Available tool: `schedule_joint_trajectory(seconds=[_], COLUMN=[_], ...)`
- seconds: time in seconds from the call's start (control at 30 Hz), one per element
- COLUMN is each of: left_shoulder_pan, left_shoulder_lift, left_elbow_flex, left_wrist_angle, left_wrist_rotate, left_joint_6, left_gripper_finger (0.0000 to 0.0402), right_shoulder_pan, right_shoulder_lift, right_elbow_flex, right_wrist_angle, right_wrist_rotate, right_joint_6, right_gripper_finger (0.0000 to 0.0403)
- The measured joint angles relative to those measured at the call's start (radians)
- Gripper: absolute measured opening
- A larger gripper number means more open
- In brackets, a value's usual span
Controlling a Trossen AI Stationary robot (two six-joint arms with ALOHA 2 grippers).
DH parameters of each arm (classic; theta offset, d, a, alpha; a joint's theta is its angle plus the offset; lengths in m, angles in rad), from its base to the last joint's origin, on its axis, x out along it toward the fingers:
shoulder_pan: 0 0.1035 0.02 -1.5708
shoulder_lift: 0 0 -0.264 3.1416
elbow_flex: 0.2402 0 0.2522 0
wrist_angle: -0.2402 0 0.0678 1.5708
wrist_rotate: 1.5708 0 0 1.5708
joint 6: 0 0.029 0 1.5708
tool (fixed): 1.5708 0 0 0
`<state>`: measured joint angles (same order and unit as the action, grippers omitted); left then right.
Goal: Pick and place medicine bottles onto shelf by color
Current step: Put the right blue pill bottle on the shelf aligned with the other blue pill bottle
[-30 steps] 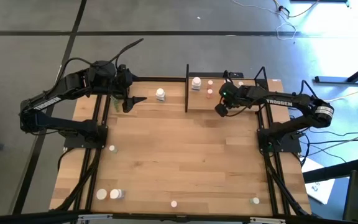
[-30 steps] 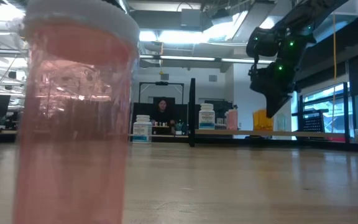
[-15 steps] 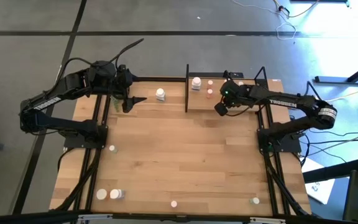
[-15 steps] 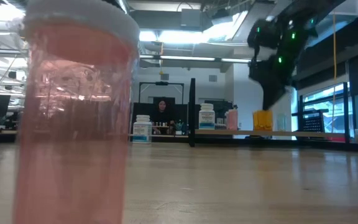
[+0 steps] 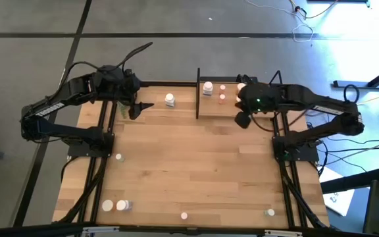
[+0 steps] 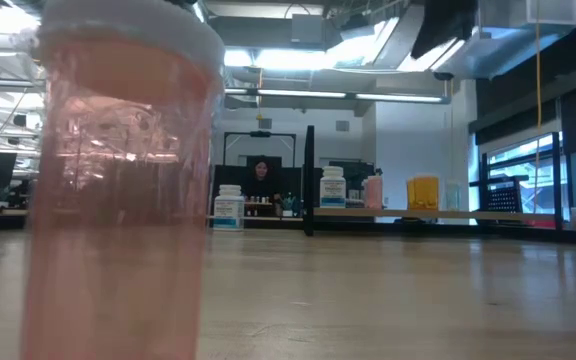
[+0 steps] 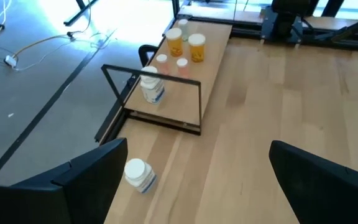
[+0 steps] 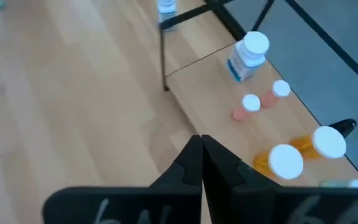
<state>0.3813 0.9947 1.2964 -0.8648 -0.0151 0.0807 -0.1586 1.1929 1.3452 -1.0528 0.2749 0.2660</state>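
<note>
The shelf [image 5: 255, 105], a light board with black posts, stands at the table's far right. On it stand a white medicine bottle [image 5: 208, 87], two small pink ones [image 8: 250, 104] and two orange ones [image 8: 284, 160]. My right gripper [image 5: 242, 121] hangs shut and empty high above the shelf's near edge, its tips [image 8: 201, 140] together. Another white bottle [image 5: 170, 100] stands on the table left of the shelf. My left gripper [image 5: 142, 107] waits open beside it, that bottle [image 7: 138, 174] by its finger. A pink bottle [image 6: 118, 180] fills the low view's foreground.
Several small bottles stand along the table's near edge [image 5: 107, 206] [image 5: 184, 215] [image 5: 269, 212], and one at mid-left [image 5: 118, 157]. The shelf's black upright post [image 5: 197, 92] rises at its left end. A person sits in the room beyond the table [image 6: 260, 175].
My right gripper has risen steeply from just above the shelf, leaving the low view at its top, and has drawn a little toward the table's near right. It has tipped up and stayed shut. The bottles on the shelf have kept their places.
</note>
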Motion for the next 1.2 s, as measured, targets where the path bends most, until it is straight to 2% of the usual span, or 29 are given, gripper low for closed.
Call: schedule_joint_trajectory(seconds=[0.1, 0.23, 0.33, 0.53, 0.63, 0.73, 0.83, 1.03, 1.1, 1.2], left_shoulder_pan=[0.0, 0.0, 0.0, 0.0, 0.0, 0.0, 0.0, 0.0, 0.0, 0.0], left_shoulder_lift=[0.0, -0.008, -0.017, -0.022, -0.022, -0.022, -0.022, -0.022, -0.022, -0.022], left_elbow_flex=[0.0, 0.0, 0.0, 0.0, 0.0, 0.0, 0.0, 0.0, 0.0, 0.0], left_wrist_angle=[-0.049, -0.114, -0.136, -0.138, -0.138, -0.138, -0.138, -0.138, -0.137, -0.137], left_wrist_rotate=[-0.002, -0.002, -0.002, -0.002, -0.002, 0.006, 0.012, 0.017, 0.056, 0.168], left_joint_6=[-0.001, -0.034, -0.057, -0.074, -0.071, -0.037, -0.001, 0.057, 0.108, 0.177], left_gripper_finger=[0.0387, 0.0387, 0.0387, 0.0387, 0.0387, 0.0387, 0.0387, 0.0387, 0.0387, 0.0387], right_shoulder_pan=[0.054, 0.117, 0.161, 0.272, 0.34, 0.429, 0.518, 0.683, 0.724, 0.77], right_shoulder_lift=[0.002, 0.003, 0.004, 0.003, 0.003, 0.003, 0.004, 0.007, 0.013, 0.029], right_elbow_flex=[0.052, 0.066, 0.089, 0.132, 0.119, 0.092, 0.068, 0.015, 0.008, 0.007], right_wrist_angle=[-0.055, -0.1, -0.139, -0.276, -0.331, -0.39, -0.381, -0.292, -0.291, -0.292], right_wrist_rotate=[-0.037, -0.15, -0.247, -0.391, -0.48, -0.525, -0.556, -0.695, -0.698, -0.696], right_joint_6=[0.013, 0.023, 0.114, 0.45, 0.607, 0.762, 0.931, 1.321, 1.406, 1.488], right_gripper_finger=[0.0003, 0.0003, 0.0003, 0.0003, 0.0003, 0.0003, 0.0003, 0.0003, 0.0003, 0.0003])
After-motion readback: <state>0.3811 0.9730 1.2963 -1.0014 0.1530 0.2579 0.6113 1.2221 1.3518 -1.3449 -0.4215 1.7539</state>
